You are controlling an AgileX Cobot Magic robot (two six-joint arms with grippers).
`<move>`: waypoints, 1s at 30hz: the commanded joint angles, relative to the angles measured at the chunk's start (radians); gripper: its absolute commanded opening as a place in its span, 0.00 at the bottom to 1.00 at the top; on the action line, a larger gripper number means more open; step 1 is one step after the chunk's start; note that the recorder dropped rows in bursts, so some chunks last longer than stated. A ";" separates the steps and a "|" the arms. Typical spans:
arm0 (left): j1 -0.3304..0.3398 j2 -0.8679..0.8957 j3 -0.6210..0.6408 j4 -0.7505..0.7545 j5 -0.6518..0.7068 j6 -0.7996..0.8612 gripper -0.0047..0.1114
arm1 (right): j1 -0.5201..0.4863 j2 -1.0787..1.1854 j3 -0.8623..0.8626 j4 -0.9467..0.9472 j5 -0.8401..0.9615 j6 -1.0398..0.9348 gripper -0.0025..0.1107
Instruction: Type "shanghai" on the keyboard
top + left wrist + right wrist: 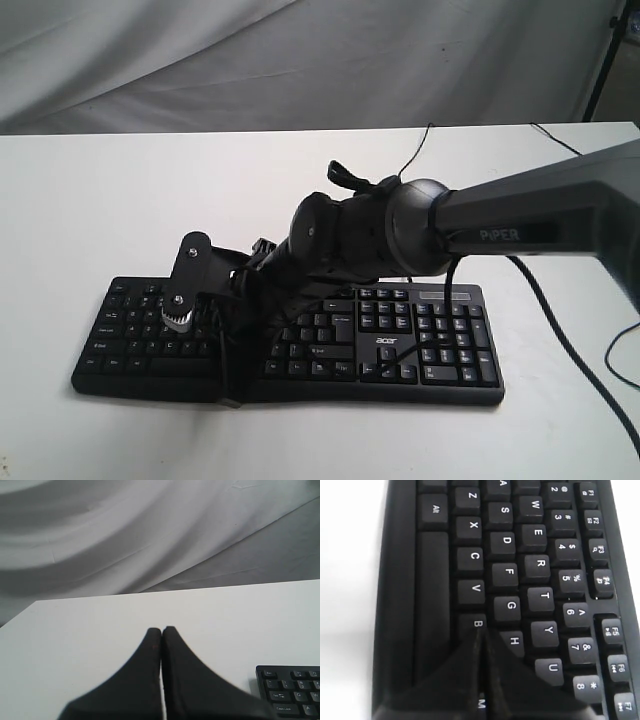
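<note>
The black keyboard [440, 345] lies on the white table [90, 200], with its "acer" logo near the number pad. My right arm reaches across from the right and covers the keyboard's middle. Its gripper [233, 332] points down onto the letter keys. In the right wrist view the right gripper [481, 631] is shut, its tips together at the edge of the B key [477, 624], beside the H key [514, 641]. The left gripper [161, 629] is shut on nothing and hangs over bare table. A corner of the keyboard [292, 690] lies off to its side. That gripper is out of the exterior view.
A thin black cable [415, 150] runs from the keyboard's back edge toward the rear of the table. Another cable [590, 370] trails along the right side. Grey cloth [300, 60] hangs behind the table, and a dark stand leg [605, 60] is at the back right.
</note>
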 commanded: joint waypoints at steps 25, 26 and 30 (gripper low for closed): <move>-0.004 0.003 0.005 -0.001 -0.005 -0.003 0.05 | 0.014 -0.040 -0.020 0.021 -0.035 -0.010 0.02; -0.004 0.003 0.005 -0.001 -0.005 -0.003 0.05 | 0.014 -0.033 -0.033 0.026 -0.029 -0.010 0.02; -0.004 0.003 0.005 -0.001 -0.005 -0.003 0.05 | 0.014 0.014 -0.116 0.031 0.038 -0.004 0.02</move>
